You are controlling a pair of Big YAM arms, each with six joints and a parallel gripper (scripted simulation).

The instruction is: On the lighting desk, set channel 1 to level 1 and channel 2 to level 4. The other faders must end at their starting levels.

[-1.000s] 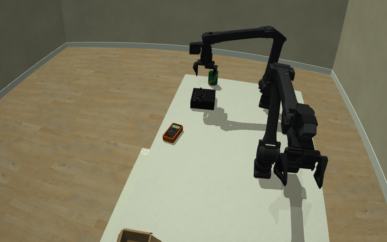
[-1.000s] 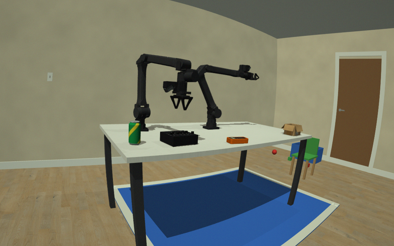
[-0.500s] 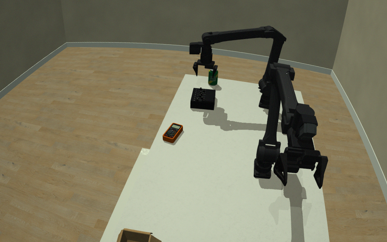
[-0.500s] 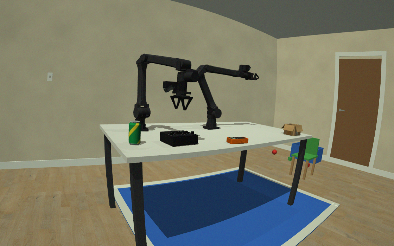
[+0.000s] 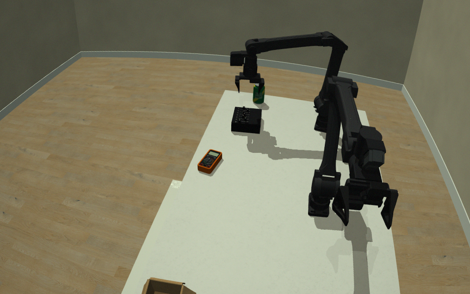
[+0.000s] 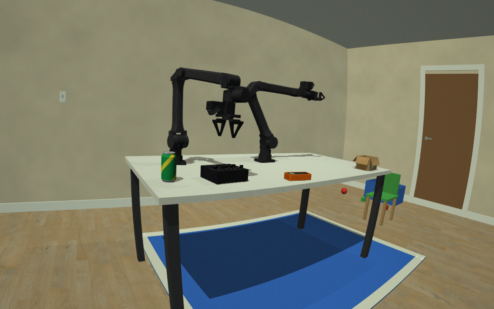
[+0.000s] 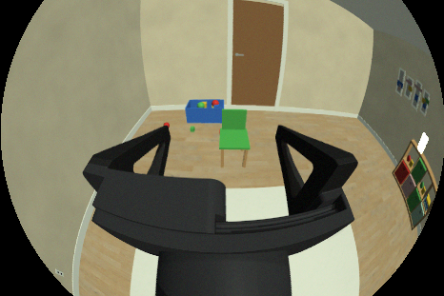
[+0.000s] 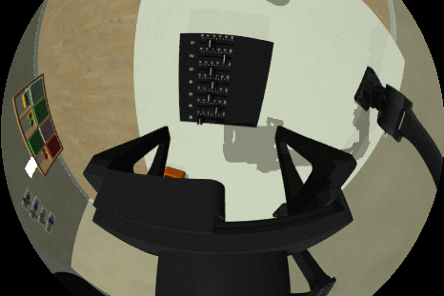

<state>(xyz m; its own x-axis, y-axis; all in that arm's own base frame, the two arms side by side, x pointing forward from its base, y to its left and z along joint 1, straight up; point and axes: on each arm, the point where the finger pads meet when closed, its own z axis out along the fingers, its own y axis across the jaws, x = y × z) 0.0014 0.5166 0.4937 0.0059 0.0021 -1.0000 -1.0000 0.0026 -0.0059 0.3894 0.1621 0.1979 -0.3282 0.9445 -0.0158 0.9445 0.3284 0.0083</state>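
Note:
The lighting desk [image 5: 246,119] is a black box with several rows of small faders, near the far end of the white table. It also shows in the exterior view [image 6: 224,173] and in the right wrist view [image 8: 223,79]. The fader levels are too small to read. My right gripper [image 5: 249,85] [image 6: 227,128] hangs open and empty high above the desk, pointing down, with its fingers framing the table just short of the desk [image 8: 222,151]. My left gripper [image 5: 366,208] [image 6: 319,96] [image 7: 223,130] is open and empty, held out level high over the table's other end, facing the room.
An orange multimeter [image 5: 209,161] lies at the table edge between the desk and the near end. A cardboard box [image 5: 167,286] sits at the near corner.

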